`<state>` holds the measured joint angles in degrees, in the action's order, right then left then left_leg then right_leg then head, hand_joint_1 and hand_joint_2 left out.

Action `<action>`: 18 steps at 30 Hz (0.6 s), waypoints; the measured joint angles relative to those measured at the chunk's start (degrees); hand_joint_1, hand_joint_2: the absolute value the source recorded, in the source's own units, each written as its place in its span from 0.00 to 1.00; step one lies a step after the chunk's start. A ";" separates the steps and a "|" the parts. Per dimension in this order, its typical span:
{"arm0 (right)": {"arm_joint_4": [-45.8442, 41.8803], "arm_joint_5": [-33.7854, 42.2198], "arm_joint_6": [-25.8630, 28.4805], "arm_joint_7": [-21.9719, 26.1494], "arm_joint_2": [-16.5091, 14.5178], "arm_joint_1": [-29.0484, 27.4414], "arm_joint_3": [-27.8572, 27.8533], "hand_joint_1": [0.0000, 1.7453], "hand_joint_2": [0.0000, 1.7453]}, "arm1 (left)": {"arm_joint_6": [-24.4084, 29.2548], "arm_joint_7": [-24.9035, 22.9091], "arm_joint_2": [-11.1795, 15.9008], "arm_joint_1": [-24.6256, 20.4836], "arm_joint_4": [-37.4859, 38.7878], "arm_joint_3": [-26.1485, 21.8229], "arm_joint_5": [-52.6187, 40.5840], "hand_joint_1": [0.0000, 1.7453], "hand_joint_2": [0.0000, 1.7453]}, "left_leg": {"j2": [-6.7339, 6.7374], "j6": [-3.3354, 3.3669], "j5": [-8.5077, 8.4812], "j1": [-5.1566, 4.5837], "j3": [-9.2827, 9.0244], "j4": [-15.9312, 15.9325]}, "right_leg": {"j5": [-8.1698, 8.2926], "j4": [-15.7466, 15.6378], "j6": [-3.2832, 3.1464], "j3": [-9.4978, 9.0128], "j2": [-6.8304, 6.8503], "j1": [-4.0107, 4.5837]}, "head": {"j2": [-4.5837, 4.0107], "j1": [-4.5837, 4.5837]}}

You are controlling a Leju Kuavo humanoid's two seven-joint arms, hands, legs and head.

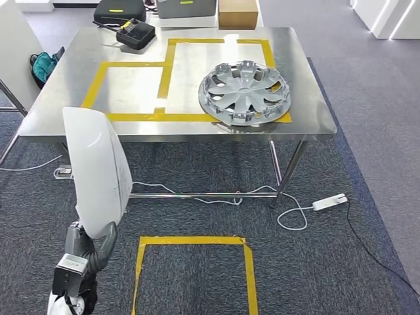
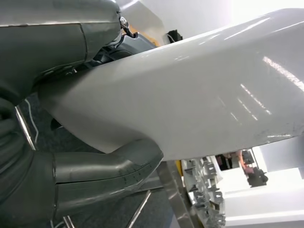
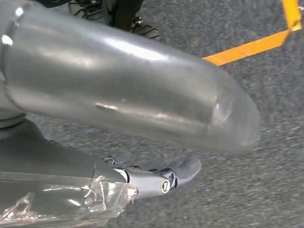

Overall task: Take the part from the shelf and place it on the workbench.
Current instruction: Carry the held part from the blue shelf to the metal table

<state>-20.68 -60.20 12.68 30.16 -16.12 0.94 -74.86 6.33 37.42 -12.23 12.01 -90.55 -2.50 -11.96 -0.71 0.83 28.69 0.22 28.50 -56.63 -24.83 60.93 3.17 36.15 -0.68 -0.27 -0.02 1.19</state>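
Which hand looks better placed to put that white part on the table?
Probably the left hand: it already grips the white part, just short of the workbench. The right hand hangs over the carpet, holding nothing.

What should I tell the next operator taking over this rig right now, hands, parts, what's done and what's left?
Left hand: grips a white curved part, held upright below the table's near edge.
Right hand: holds nothing, fingers extended, hanging over grey carpet beside yellow floor tape.
Workbench: a silver wheel cover already lies inside the right-hand taped area.
Done: white part is in hand.
Left: bring it over the workbench, set it down, probably in the free left taped area, and release.
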 joint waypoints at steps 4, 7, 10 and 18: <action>0.20 0.19 1.19 -0.11 -0.08 -0.01 -0.14 0.00 0.00 | 1.24 -0.12 -0.22 -0.05 0.02 -0.09 -0.05 1.00 1.00 | -0.13 -1.32 0.45 -0.10 -0.33 -0.17 | 0.18 -2.29 -1.89 -1.25 0.06 0.11 | 0.01 -0.12; 0.37 0.32 2.40 -0.05 -0.19 0.39 -0.25 0.00 0.00 | 2.17 -0.26 -0.27 -0.42 0.02 -0.14 -0.08 1.00 1.00 | 0.02 -2.01 1.48 -0.08 2.86 -6.31 | -0.12 -2.98 -2.69 -2.56 0.20 -0.26 | 0.00 -0.55; 0.75 0.39 2.87 -0.02 -0.20 0.75 -0.44 0.00 0.00 | 3.24 -0.73 -0.27 -0.49 0.15 -0.17 -0.15 1.00 1.00 | 0.06 -2.38 5.18 -0.03 9.92 -15.89 | -1.02 -3.09 -3.10 -3.36 0.33 -0.24 | 0.00 -0.89; 1.50 0.28 3.02 -0.06 -0.22 0.84 -1.05 0.00 0.00 | 6.01 -1.69 -0.37 -0.82 0.48 -0.26 -1.04 1.00 1.00 | 1.57 -1.01 -3.96 -0.28 6.97 -0.92 | -3.98 -2.77 -1.35 -6.78 0.94 0.23 | 0.00 -1.26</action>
<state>-19.18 -59.92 15.70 30.10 -16.34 1.78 -75.91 12.34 35.73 -12.60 11.19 -90.08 -2.76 -13.00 0.86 -0.18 24.73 -0.06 35.47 -57.54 -28.81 58.15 1.83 29.38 0.26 -0.04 -0.02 -0.07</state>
